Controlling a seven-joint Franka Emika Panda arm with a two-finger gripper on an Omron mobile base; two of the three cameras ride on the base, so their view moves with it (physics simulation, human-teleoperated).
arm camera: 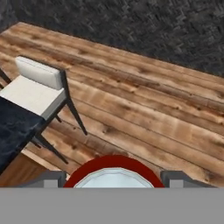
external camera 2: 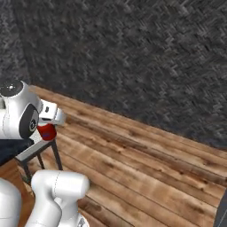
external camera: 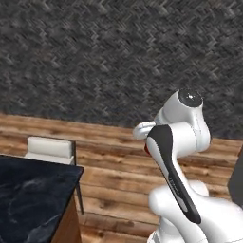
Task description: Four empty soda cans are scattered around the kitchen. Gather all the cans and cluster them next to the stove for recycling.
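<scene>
A red soda can (arm camera: 113,162) with a silver top sits between my two dark fingertips at the bottom of the hand view, and my gripper (arm camera: 113,177) is shut on it. From the right base view the same can (external camera 2: 46,132) hangs below my white hand, above the floor and next to a stool. A sliver of the red can (external camera: 146,150) peeks out behind my forearm in the left base view. The stove is out of view.
A white-seated stool (arm camera: 33,89) on dark legs stands against a black marbled counter (external camera: 28,194). The wood plank floor (external camera 2: 146,168) stretches to a grey herringbone wall (external camera: 95,57). A dark edge (external camera: 236,175) shows at the far right.
</scene>
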